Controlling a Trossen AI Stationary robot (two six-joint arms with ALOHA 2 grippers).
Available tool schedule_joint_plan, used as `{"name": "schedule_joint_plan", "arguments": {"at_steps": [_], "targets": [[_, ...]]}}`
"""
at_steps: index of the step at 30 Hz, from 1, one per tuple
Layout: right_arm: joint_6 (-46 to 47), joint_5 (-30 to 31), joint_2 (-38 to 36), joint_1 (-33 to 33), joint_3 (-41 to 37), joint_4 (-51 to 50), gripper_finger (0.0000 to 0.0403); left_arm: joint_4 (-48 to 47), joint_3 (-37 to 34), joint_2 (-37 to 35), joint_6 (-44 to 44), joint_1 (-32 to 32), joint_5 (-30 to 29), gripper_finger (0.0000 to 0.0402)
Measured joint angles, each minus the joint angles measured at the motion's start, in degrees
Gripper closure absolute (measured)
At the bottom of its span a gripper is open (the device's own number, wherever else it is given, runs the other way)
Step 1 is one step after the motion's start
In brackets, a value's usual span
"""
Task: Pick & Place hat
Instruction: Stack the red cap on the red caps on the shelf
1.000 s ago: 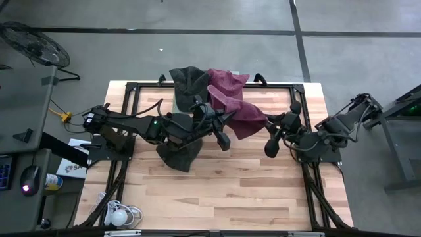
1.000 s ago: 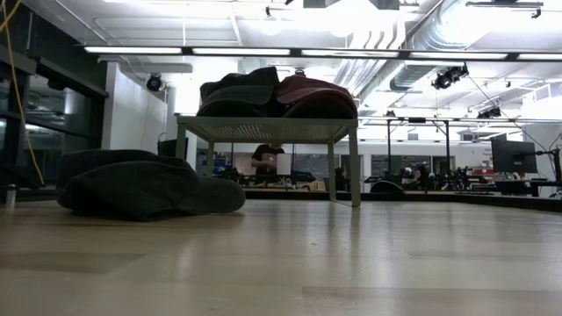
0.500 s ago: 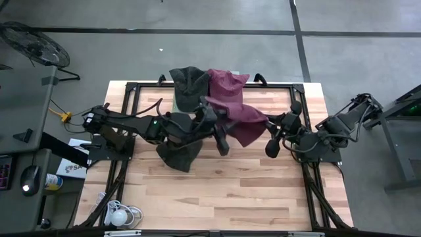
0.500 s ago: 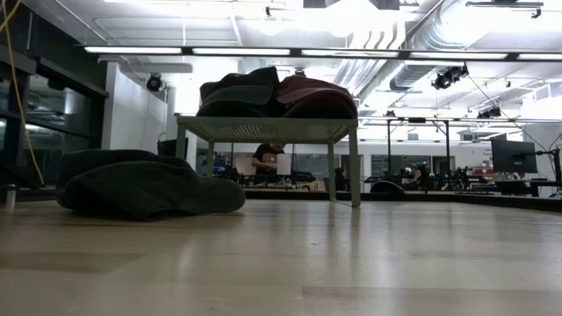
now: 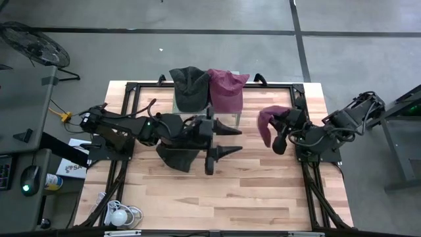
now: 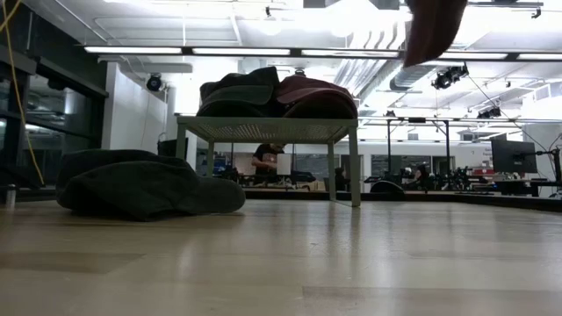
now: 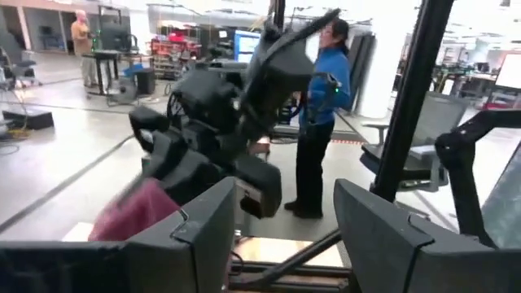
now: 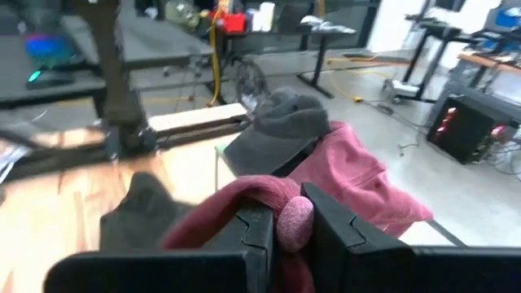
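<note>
**A:** Starting from the left of the table, what is showing?

**B:** In the overhead view the left arm is reaching in from the left edge across the wooden table [image 5: 263,191]. A dark hat [image 5: 176,157] is lying flat on the wood just beneath that arm. The left gripper [image 5: 223,141] is sitting near the table's middle with its two fingers spread wide apart and nothing between them.

**A:** And behind it?

**B:** A small raised wire rack [image 5: 177,105] is standing at the far edge of the table. Two more hats are resting on it side by side and touching: a dark grey cap [image 5: 189,88] on the left and a maroon cap [image 5: 225,89] on the right.

**A:** Where is the hat being handled?

**B:** Further right, a maroon hat [image 5: 266,122] is hanging lifted off the table, well apart from the rack. The right gripper [image 5: 279,128] is pinching it, fingers closed on the fabric. In the right wrist view the cloth [image 8: 244,199] is bunching between the two dark fingers [image 8: 338,232].

**A:** Anything past the table?

**B:** In the left wrist view a person in a blue top [image 7: 319,122] is standing in the room beyond.
</note>
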Motion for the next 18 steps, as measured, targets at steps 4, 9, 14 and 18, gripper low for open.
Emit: {"name": "schedule_joint_plan", "arguments": {"at_steps": [4,9,14,18], "targets": [[-3.2,-6.5,-0.5,0.0,0.0,-1.9,0.0367,-0.6,0.0,-0.3,1.3,0.1,-2.1,0.0197],[-7.6,-15.9,-1.3,-0.2,0.0,-2.5,0.0367,-3.3,0.0,-0.4,1.6,1.4,-2.1,0.0197],[-13.6,-23.7,-1.6,-2.0,0.0,-6.2,0.0367,-7.2,0.0,-0.4,-3.3,3.9,1.9,0.0197],[-19.4,-29.3,-1.6,-3.7,0.0,-7.0,0.0367,-11.4,0.0,-0.3,-7.2,6.1,9.0,0.0197]]}}
